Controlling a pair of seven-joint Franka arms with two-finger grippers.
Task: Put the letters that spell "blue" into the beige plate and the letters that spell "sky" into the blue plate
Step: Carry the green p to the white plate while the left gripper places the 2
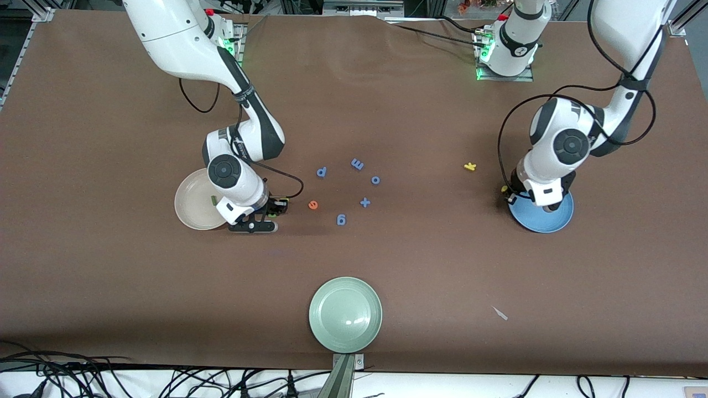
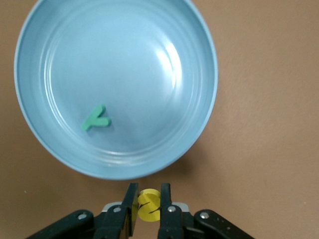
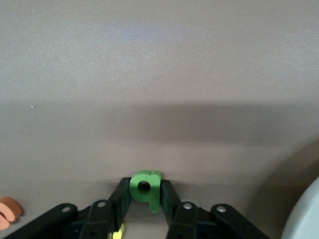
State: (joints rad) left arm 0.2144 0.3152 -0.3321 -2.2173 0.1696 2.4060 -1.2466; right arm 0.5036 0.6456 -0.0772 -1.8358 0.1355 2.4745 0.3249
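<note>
**Both arms gripping letters beside their plates**

The left gripper (image 2: 148, 205) hangs over the surface just beside the blue plate (image 1: 558, 220), its jaws nearly closed on a yellow letter (image 2: 148, 204), probably the "s", ready to carry over the rim. A teal "y" (image 2: 96, 118) already lies in that plate. The yellow "k" (image 1: 469, 166) rests on the surface, farther from the front camera than the blue plate, apart from the other letters.

The right gripper (image 3: 146, 195) sits low just beside the beige plate (image 1: 191, 205), jaws narrowed around a green "b" (image 3: 146, 188) that seems to rest on the surface. An olive bar "l" (image 1: 211, 200) lies in the beige plate. The orange "e" (image 1: 313, 205) waits nearby, beside the blue letters (image 1: 357, 164). A pale green plate (image 1: 345, 314) sits nearest the front camera, unused.
</note>
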